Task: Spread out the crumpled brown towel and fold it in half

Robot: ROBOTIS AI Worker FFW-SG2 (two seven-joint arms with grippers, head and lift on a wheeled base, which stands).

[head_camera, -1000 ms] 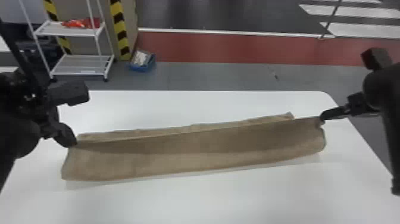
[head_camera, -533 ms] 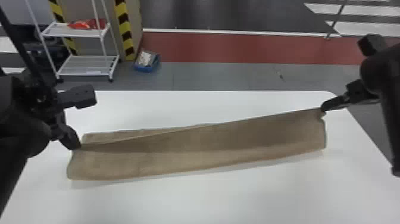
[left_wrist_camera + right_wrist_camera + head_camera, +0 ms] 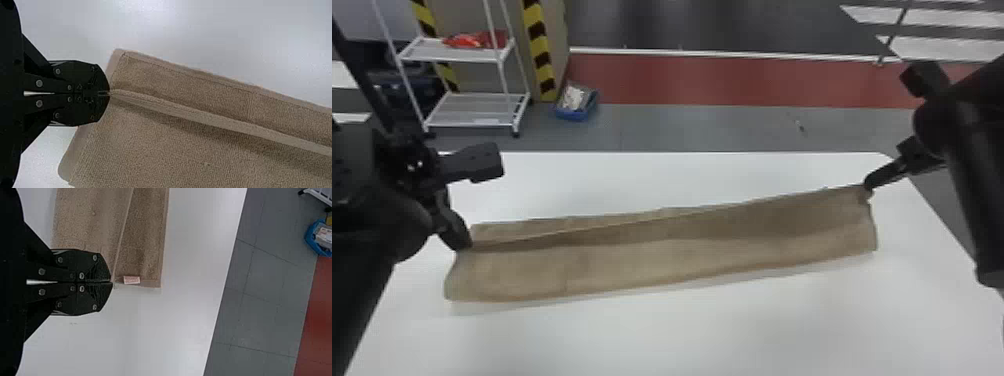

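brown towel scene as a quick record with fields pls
towel: brown towel, stretched lengthwise across the table, held edge raised
left hold: left pincer, shut on left end
right hold: right pincer, shut on right end
label: pale tag, near right pincer
background: blue bin beside white rack, on floor
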